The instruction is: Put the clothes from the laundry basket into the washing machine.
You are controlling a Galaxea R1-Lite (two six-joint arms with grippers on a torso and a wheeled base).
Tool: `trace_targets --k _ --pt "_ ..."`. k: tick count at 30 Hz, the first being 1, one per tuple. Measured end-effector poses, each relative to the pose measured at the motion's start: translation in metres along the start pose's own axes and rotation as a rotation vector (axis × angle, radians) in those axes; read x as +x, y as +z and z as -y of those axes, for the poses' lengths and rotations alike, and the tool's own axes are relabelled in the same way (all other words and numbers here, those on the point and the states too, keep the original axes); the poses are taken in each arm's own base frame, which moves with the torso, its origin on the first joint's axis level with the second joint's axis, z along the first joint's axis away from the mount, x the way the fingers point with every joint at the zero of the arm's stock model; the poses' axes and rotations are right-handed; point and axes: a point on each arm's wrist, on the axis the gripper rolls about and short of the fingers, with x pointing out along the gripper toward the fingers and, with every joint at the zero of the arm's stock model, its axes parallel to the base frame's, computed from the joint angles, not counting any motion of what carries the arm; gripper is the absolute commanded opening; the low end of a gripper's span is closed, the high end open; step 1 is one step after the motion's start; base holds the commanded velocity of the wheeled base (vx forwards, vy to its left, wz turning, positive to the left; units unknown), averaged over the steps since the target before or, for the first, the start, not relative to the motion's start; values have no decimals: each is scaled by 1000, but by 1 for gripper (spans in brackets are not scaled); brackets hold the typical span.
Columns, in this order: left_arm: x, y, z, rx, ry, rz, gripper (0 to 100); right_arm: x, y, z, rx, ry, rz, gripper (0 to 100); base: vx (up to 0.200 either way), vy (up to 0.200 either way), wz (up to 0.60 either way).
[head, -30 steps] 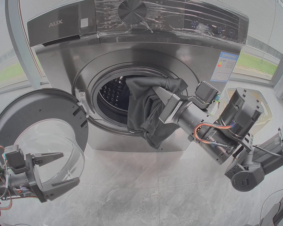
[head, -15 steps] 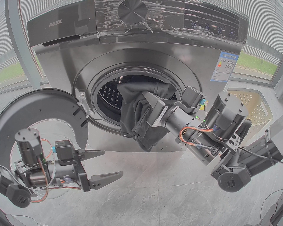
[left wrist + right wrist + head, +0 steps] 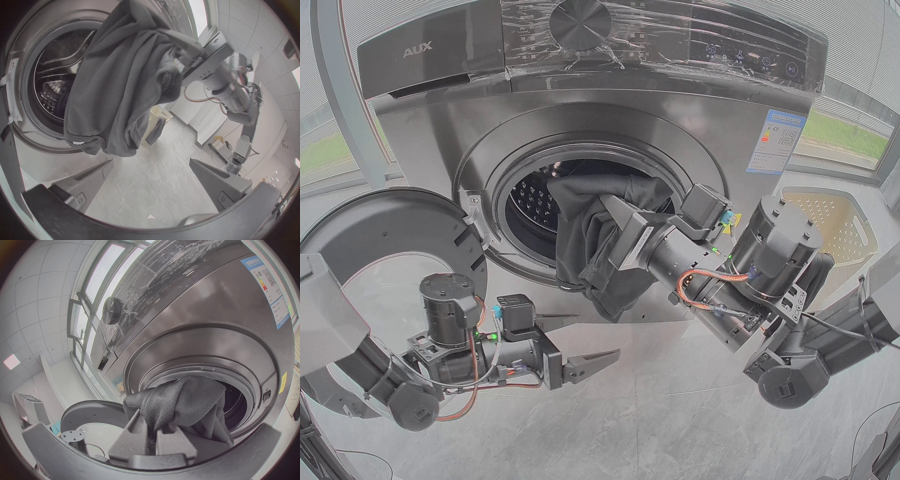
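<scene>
The right pincer [image 3: 609, 206], its jaws closed hard on a dark grey garment [image 3: 590, 250], holds the cloth up at the round port of the washer [image 3: 675, 119]. The garment's bunched top sits level with the upper part of the port, and its loose folds hang down past the port's bottom rim. The left pincer [image 3: 597, 335], jaws spread wide with nothing between them, hovers low in front of the washer, below the hanging garment. It is just beside the open door [image 3: 381, 231], which is swung out to the left of the washer. The perforated steel drum [image 3: 534, 200] shows inside the port, behind the garment. A pale laundry basket [image 3: 840, 228] stands to the right of the washer, and another dark cloth [image 3: 155, 131] is draped over its rim. Grey tiled floor [image 3: 650, 406] spreads out in front of the washer.
</scene>
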Motion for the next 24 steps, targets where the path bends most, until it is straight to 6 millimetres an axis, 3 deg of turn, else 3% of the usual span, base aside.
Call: trace_targets --k 13,24 --pt "47 -6 -19 18 81 74 100 -1 1 -4 5 10 4 0 0 0 0" --pt "66 -3 -30 40 150 139 100 -2 2 -7 10 21 18 0 0 0 0"
